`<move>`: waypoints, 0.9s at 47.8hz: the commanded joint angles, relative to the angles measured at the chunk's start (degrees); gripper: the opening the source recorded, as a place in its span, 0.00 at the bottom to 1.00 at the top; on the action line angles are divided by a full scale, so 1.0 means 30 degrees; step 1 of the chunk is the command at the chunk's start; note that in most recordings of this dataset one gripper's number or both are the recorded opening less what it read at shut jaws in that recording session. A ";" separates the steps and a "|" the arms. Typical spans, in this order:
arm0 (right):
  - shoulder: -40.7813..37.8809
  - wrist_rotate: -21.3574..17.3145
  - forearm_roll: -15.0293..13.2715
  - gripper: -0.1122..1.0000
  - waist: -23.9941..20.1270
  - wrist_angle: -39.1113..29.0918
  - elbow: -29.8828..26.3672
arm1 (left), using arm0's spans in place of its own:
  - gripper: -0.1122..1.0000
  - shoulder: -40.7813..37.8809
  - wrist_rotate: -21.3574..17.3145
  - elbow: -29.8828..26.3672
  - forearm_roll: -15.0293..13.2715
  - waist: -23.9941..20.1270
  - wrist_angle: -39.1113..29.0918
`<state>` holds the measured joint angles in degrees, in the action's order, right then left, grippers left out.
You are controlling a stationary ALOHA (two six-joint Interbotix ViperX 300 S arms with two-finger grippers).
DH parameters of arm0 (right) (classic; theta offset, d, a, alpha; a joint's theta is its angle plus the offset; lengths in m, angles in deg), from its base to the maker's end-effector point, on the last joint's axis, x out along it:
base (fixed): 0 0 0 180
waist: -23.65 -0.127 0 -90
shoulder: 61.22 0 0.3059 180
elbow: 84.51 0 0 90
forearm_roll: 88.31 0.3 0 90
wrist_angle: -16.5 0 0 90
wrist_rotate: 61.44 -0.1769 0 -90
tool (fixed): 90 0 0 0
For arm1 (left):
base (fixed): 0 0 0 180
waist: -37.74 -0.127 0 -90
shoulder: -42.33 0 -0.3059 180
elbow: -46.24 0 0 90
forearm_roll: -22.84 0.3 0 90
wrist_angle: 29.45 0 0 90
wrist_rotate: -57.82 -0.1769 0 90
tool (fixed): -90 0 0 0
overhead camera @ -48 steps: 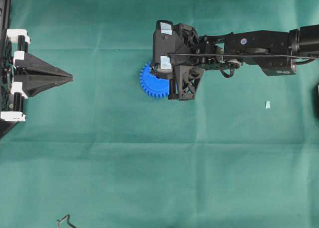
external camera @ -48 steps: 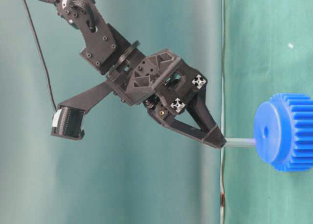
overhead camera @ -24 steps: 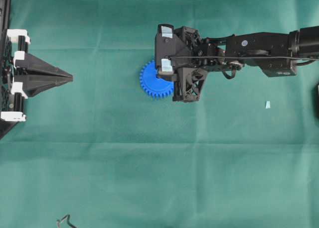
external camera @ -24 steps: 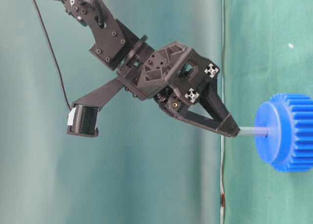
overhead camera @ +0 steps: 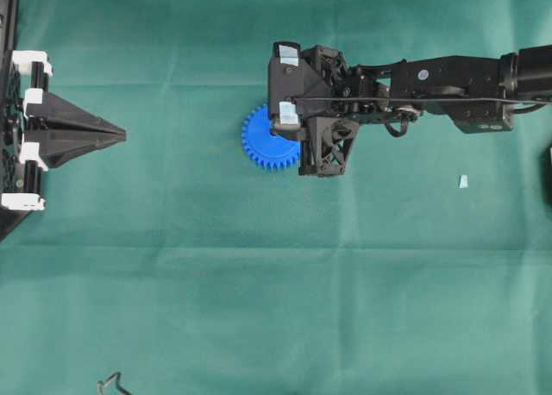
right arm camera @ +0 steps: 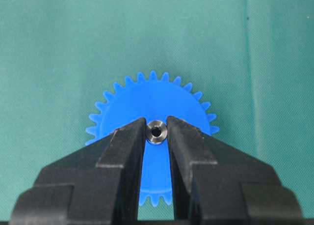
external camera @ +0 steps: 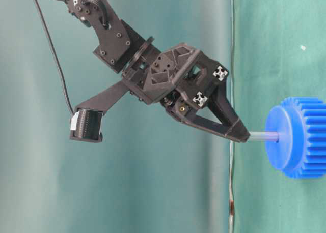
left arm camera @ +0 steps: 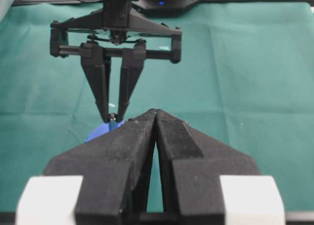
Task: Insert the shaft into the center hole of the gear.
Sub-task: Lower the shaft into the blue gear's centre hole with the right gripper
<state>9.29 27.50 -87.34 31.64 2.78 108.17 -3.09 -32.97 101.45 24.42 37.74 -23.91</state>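
The right gripper (right arm camera: 157,132) pinches the shaft (external camera: 264,137), whose tip meets the center hole of the gear (external camera: 298,138) just beyond its fingertips. Any tilt while pushing could jam the shaft or slide the gear. The left gripper (left arm camera: 155,118) sits closed, empty.

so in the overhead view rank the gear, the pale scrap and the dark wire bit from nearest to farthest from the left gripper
1. The gear, toward the middle, to the right of the left gripper.
2. The dark wire bit, at the bottom edge, below that gripper.
3. The pale scrap, far on the right side, past the right gripper.
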 commanded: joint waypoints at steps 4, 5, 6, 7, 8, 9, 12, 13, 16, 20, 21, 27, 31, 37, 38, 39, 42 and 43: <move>-0.0059 -0.0059 -0.0029 0.25 0.0029 0.0176 -0.0176 | 0.10 -0.0059 0.0000 -0.0527 0.0029 0.0059 0.0088; -0.0117 -0.0059 -0.0029 0.25 0.0029 0.0205 -0.0146 | 0.10 -0.0059 0.0000 -0.0527 0.0029 0.0059 0.0088; -0.0205 -0.0059 -0.0029 0.25 0.0029 0.0234 -0.0176 | 0.10 -0.0059 0.0000 -0.0527 0.0029 0.0059 0.0088; -0.0293 -0.0088 -0.0029 0.25 0.0029 0.0352 -0.0176 | 0.10 -0.0059 0.0000 -0.0527 0.0029 0.0059 0.0088; -0.0352 -0.0088 -0.0029 0.25 0.0029 0.0410 -0.0176 | 0.10 -0.0059 0.0000 -0.0527 0.0029 0.0059 0.0088; -0.0410 -0.0088 -0.0029 0.25 0.0029 0.0527 -0.0176 | 0.10 -0.0059 0.0000 -0.0498 0.0029 0.0059 0.0088; -0.0557 -0.0088 0.0000 0.25 0.0000 0.0791 -0.0176 | 0.10 -0.0059 0.0029 -0.0527 0.0029 0.0059 0.0088; -0.0615 -0.0088 -0.0029 0.25 0.0000 0.0908 -0.0176 | 0.10 -0.0059 0.0029 -0.0527 0.0029 0.0059 0.0088; -0.0703 -0.0088 -0.0029 0.25 0.0000 0.1055 -0.0146 | 0.10 -0.0059 0.0029 -0.0527 0.0029 0.0059 0.0088; -0.0879 -0.0088 -0.0029 0.25 0.0029 0.1113 -0.0146 | 0.10 -0.0059 0.0029 -0.0527 0.0029 0.0059 0.0088; -0.0908 -0.0088 -0.0029 0.25 0.0000 0.1084 -0.0146 | 0.10 -0.0059 0.0029 -0.0527 0.0029 0.0059 0.0088; -0.1055 -0.0088 0.0029 0.25 0.0000 0.1172 -0.0176 | 0.10 -0.0059 -0.0029 -0.0527 0.0029 0.0059 0.0088; -0.1113 -0.0088 0.0029 0.25 0.0000 0.1260 -0.0234 | 0.10 -0.0059 -0.0059 -0.0527 0.0029 0.0059 0.0088; -0.1201 -0.0088 0.0059 0.25 0.0000 0.1289 -0.0234 | 0.10 -0.0059 -0.0059 -0.0527 0.0029 0.0059 0.0088; -0.1201 -0.0088 0.0059 0.25 0.0000 0.1289 -0.0234 | 0.10 -0.0059 -0.0059 -0.0498 0.0029 0.0059 0.0088; -0.1201 -0.0088 0.0029 0.25 0.0029 0.1289 -0.0205 | 0.10 -0.0059 -0.0029 -0.0498 0.0029 0.0059 0.0088; -0.1201 -0.0088 0.0059 0.26 0.0000 0.1318 -0.0205 | 0.10 -0.0059 -0.0029 -0.0527 0.0029 0.0059 0.0088; -0.1230 -0.0088 0.0029 0.26 0.0000 0.1318 -0.0205 | 0.10 -0.0059 -0.0029 -0.0527 0.0029 0.0059 0.0088</move>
<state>4.81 27.33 -87.26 31.73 6.12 108.17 -3.09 -33.06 101.45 24.42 37.74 -23.91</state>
